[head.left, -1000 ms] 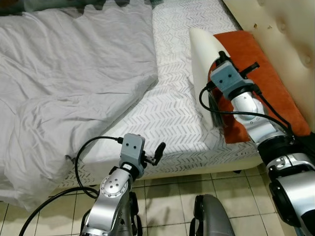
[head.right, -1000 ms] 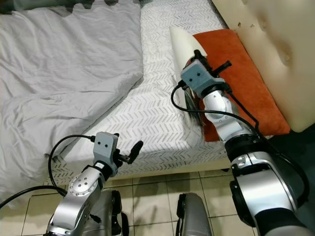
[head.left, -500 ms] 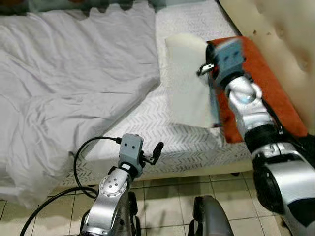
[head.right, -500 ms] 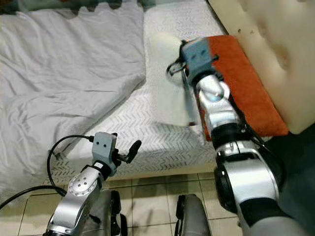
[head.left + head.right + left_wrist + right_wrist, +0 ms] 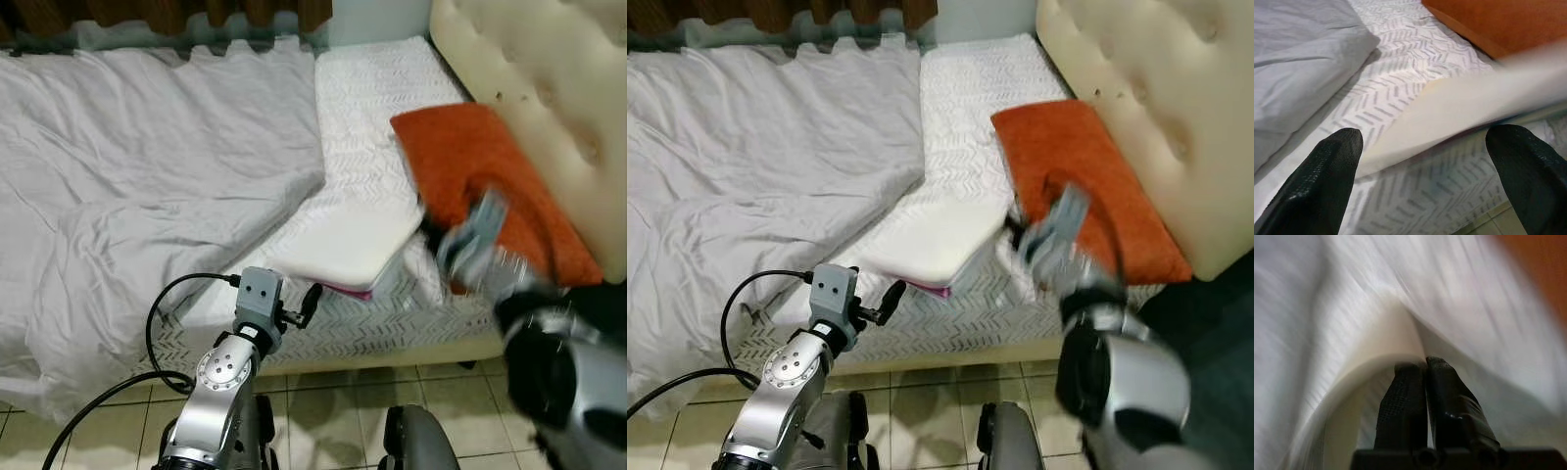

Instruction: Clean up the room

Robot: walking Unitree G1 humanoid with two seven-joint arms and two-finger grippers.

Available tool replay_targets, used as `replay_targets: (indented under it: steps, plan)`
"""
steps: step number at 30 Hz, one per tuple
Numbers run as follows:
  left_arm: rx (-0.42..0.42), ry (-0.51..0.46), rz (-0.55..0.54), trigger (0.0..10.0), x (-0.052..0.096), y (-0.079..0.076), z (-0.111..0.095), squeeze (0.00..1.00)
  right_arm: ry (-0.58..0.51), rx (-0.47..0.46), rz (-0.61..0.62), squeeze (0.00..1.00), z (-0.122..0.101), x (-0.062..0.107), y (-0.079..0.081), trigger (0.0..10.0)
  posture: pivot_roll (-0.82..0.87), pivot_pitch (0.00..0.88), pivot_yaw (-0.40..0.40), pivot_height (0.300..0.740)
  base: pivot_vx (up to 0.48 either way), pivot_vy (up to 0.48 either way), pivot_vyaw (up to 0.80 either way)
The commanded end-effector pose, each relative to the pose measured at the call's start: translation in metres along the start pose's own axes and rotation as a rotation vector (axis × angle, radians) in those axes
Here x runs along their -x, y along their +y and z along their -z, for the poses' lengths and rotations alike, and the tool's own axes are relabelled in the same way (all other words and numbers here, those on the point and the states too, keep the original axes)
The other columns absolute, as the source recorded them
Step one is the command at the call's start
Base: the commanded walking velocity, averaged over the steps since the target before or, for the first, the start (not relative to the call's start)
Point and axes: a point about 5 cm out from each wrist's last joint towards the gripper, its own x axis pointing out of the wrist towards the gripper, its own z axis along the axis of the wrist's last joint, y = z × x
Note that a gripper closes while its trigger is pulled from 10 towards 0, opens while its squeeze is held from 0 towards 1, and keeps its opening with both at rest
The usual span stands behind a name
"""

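Cream-white flat rectangular magazine is held over the bed near its front edge, tilted slightly, one corner overhanging a thin pink-magenta layer (image 5: 345,287) that shows just beneath its lower edge. Its surface is smooth, plain, softly rounded at the edges. It is held up by the right gripper above the white herringbone-patterned mattress sheet (image 5: 377,88), between the rumpled grey duvet (image 5: 127,186) on the robot's left and the rust-orange rectangular cushion (image 5: 490,186) on its right; the cushion leans along the cream tufted headboard (image 5: 549,78). Right gripper (image 5: 1425,367), motion-blurred in the head views, sits at the magazine's right edge beside the cushion; in its wrist view the two black fingers are pressed together, tips pinching the pale magazine. Left gripper (image 5: 1425,147) hovers low before the bed edge, fingers spread wide with nothing between them, pointing at the magazine's near corner. Beige tiled floor (image 5: 323,392) below.
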Motion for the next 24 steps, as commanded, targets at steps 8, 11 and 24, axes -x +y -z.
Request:
replay_targets:
  steps: [8,11,24]
  plan:
    - [0.028,0.003,-0.003,10.0,0.004,0.0,0.003,0.0,0.235,0.699,-0.014,0.0,0.092,-0.006,-0.02,10.0,0.03,0.157,0.011,0.635,0.0,0.0,0.0]
    - [0.017,0.006,0.009,10.0,0.004,-0.001,0.004,0.0,0.045,1.227,-0.135,0.0,0.072,-0.005,0.009,10.0,0.01,0.158,0.014,0.635,0.0,0.0,0.0]
    - [0.006,-0.003,0.013,10.0,0.0,0.0,0.001,0.0,0.269,0.821,-0.356,0.0,0.082,0.001,0.035,10.0,0.02,0.152,0.016,0.635,0.0,0.0,0.0]
